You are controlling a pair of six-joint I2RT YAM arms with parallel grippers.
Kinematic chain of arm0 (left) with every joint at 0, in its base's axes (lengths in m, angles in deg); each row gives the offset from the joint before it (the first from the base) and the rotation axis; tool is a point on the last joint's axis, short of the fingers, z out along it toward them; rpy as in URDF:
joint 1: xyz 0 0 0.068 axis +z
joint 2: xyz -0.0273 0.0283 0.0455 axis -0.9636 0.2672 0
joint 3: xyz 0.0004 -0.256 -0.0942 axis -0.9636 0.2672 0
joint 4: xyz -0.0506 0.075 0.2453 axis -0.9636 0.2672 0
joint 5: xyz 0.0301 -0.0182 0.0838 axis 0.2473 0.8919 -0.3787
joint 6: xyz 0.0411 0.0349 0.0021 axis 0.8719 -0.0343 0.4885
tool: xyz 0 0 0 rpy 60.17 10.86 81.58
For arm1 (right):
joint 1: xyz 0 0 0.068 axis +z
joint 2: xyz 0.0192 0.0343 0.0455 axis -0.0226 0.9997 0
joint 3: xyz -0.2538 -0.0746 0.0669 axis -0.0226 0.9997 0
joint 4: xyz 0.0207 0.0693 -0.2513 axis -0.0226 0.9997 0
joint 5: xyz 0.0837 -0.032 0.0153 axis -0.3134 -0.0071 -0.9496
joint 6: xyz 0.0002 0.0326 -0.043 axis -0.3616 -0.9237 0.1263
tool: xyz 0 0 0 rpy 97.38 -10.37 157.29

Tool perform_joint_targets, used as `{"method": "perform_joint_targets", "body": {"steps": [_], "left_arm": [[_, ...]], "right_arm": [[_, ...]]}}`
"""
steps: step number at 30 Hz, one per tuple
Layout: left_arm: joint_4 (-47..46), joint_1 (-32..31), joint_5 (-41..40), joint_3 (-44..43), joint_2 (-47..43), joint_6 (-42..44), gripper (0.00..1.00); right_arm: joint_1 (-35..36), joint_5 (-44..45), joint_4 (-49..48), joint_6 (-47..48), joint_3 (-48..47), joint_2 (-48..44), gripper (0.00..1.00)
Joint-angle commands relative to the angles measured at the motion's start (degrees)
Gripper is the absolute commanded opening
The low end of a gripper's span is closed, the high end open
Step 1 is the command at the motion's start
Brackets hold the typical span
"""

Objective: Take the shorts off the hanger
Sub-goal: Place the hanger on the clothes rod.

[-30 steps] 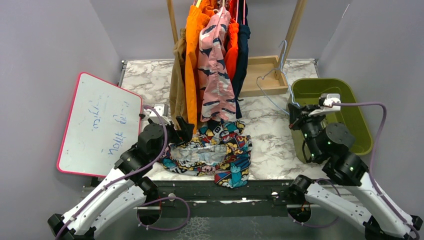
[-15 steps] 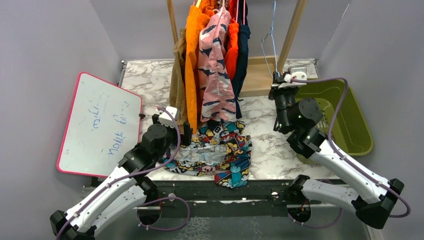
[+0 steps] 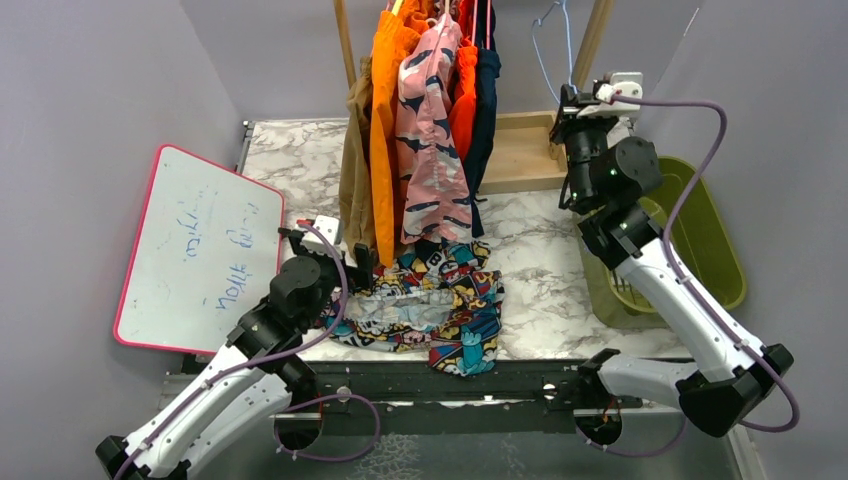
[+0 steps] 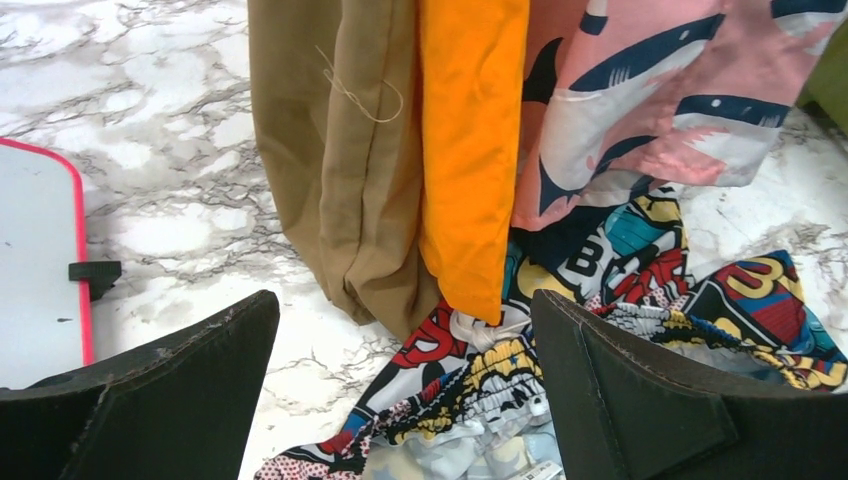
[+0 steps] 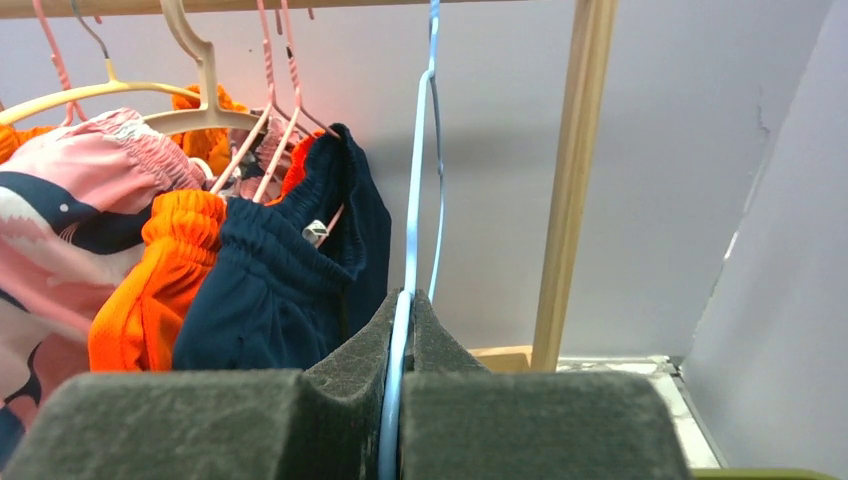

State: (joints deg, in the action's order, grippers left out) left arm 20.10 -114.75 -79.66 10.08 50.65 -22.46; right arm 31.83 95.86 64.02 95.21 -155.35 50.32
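Note:
Comic-print shorts (image 3: pixel 430 305) lie crumpled on the marble table, off any hanger. My left gripper (image 3: pixel 335 255) hovers open over their left edge (image 4: pixel 470 400), fingers wide (image 4: pixel 405 300), nothing between them. On the rack hang tan (image 4: pixel 330 150), bright orange (image 4: pixel 470 130), pink (image 3: pixel 430 140), red-orange (image 5: pixel 150 290) and navy shorts (image 5: pixel 270 290). My right gripper (image 3: pixel 572 100) is raised beside the right post, shut (image 5: pixel 402 300) on an empty light-blue wire hanger (image 5: pixel 415 200) whose hook reaches up toward the rail.
The rack's wooden right post (image 5: pixel 570 180) stands just right of the held hanger, its wooden base (image 3: pixel 520 150) below. A green bin (image 3: pixel 705 230) sits at the right. A pink-rimmed whiteboard (image 3: pixel 195 250) leans at the left, close to my left arm.
My right arm has swung from the green bin up and back to the rack, carrying the blue hanger. My left gripper shifted slightly by the comic-print shorts and stays open.

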Motion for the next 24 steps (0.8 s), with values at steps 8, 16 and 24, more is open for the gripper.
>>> {"method": "perform_joint_targets", "body": {"steps": [8,16,24], "left_arm": [[-0.4,0.1,-6.4,0.3,0.8,-2.2,0.99],[-0.4,0.1,-6.0,0.2,1.4,-1.0,0.99],[1.8,0.1,-1.7,-2.5,7.6,-0.9,0.99]], "right_arm": [[-7.2,-13.1,8.7,-6.9,-13.8,9.3,0.01],[-10.4,-16.1,13.8,-8.3,-20.6,14.4,0.01],[-12.7,-16.5,18.8,-11.7,-22.1,17.6,0.01]]}}
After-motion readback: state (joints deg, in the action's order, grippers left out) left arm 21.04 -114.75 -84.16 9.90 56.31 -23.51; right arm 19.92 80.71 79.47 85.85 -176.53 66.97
